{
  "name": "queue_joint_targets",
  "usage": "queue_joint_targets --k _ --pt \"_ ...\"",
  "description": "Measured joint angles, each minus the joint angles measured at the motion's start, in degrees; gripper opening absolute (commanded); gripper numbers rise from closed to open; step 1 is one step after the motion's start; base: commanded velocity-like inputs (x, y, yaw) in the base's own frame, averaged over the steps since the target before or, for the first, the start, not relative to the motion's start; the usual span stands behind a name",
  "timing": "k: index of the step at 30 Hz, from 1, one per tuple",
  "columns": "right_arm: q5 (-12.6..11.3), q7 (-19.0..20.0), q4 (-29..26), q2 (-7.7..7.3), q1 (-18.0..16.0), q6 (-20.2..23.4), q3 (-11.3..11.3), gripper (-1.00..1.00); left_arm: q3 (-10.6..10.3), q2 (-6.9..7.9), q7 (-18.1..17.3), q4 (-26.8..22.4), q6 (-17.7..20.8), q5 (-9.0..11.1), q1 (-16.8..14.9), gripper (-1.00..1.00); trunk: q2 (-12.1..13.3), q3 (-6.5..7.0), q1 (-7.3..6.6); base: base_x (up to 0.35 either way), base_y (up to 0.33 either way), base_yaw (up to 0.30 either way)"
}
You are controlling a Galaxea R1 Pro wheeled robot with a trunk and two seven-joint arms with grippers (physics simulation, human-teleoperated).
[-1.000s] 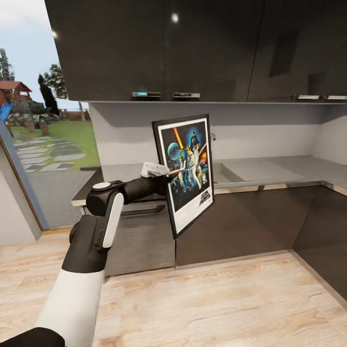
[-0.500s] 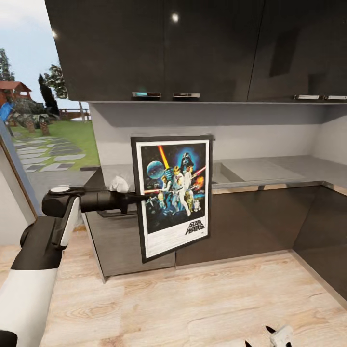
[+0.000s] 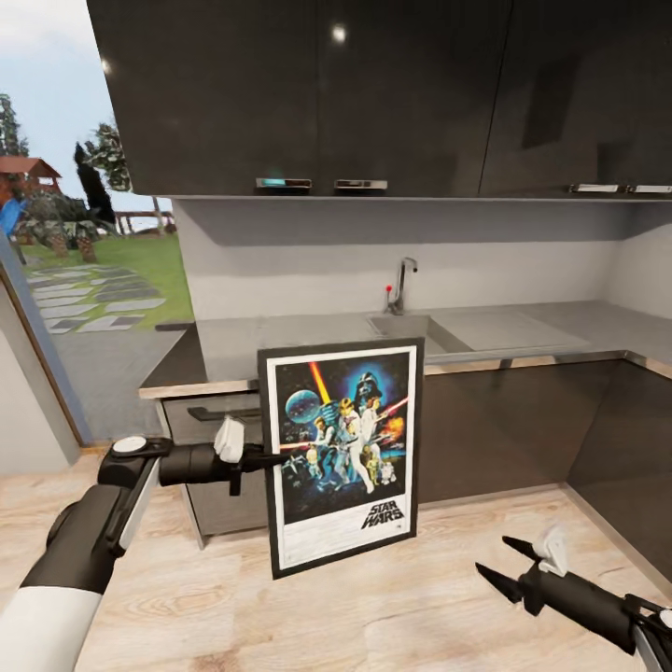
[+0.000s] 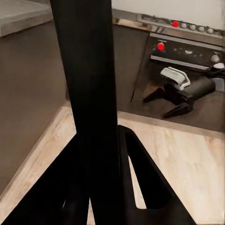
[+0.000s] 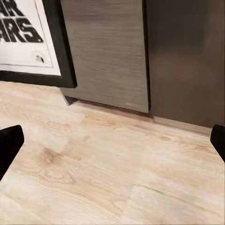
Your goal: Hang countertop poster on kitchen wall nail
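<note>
The poster [image 3: 343,453], black-framed with dark blue Star Wars artwork, hangs upright in front of the dark cabinets, its lower edge a little above the floor. My left gripper [image 3: 269,457] is shut on the poster's left frame edge [image 4: 89,93], which stands between its fingers [image 4: 145,187] in the left wrist view. My right gripper [image 3: 495,557] is open low at the right, apart from the poster, with its fingers pointing toward it. The poster's bottom corner [image 5: 28,37] appears in the right wrist view. The grey kitchen countertop [image 3: 299,338] runs behind. The wall nails are out of view.
A built-in sink [image 3: 411,329] and chrome tap [image 3: 401,285] sit in the counter under dark upper cabinets [image 3: 308,93]. Glass at the left looks onto a garden [image 3: 84,271]. Light wood floor [image 3: 373,607] lies in front. My right gripper [image 4: 157,107] also faces the left wrist camera.
My left arm has swung the poster down and toward me, from counter height to just above the floor. The right gripper has risen into view at the lower right.
</note>
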Motion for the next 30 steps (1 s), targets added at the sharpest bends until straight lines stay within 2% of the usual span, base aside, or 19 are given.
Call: queue_joint_targets --k 1,6,8,9,11,14,17,26,30 --pt "0.0 2.12 -0.1 -0.13 -1.21 1.06 -0.09 1.0 0.0 0.0 -0.57 0.6 -0.86 0.13 0.7 -1.0 0.0 0.0 0.0 0.0 0.0 0.0" --pt "0.08 7.55 0.54 -0.36 -4.47 4.17 -0.21 1.0 0.01 -0.07 -3.92 1.52 -2.52 1.17 2.69 -1.0 0.0 0.0 0.0 0.0 0.0 0.0" --pt "0.24 10.48 1.76 -0.44 -6.78 6.16 -0.2 1.0 0.01 -0.08 -5.64 1.7 -3.74 1.45 3.27 -1.0 0.0 0.0 0.0 0.0 0.0 0.0" --pt "0.32 11.82 2.77 -0.64 -7.68 6.96 -0.21 1.0 0.01 -0.06 -6.37 1.74 -4.21 1.53 3.42 -1.0 0.0 0.0 0.0 0.0 0.0 0.0" --pt "0.32 14.11 4.72 -2.1 -8.79 7.94 -0.25 1.0 0.01 -0.02 -7.68 1.79 -4.8 1.61 3.6 -1.0 0.0 0.0 0.0 0.0 0.0 0.0" --pt "0.1 15.55 6.29 -3.44 -9.15 8.35 -0.25 1.0 0.01 -0.02 -8.18 1.81 -4.99 1.65 3.65 -1.0 0.0 0.0 0.0 0.0 0.0 0.0" --pt "0.13 17.39 6.87 -3.85 -9.26 8.36 -0.26 1.0 0.01 -0.01 -8.32 1.82 -5.05 1.66 3.67 -1.0 0.0 0.0 0.0 0.0 0.0 0.0" --pt "0.29 21.6 7.11 -4.12 -9.33 8.13 0.12 1.0 0.01 0.0 -8.41 1.75 -5.05 1.72 3.68 -1.0 0.0 0.0 0.0 0.0 0.0 0.0" --pt "0.32 25.72 6.82 -4.13 -9.33 8.1 0.37 1.0 0.01 -0.03 -8.42 1.73 -5.04 1.73 3.68 -1.0 0.0 0.0 0.0 0.0 0.0 0.0"
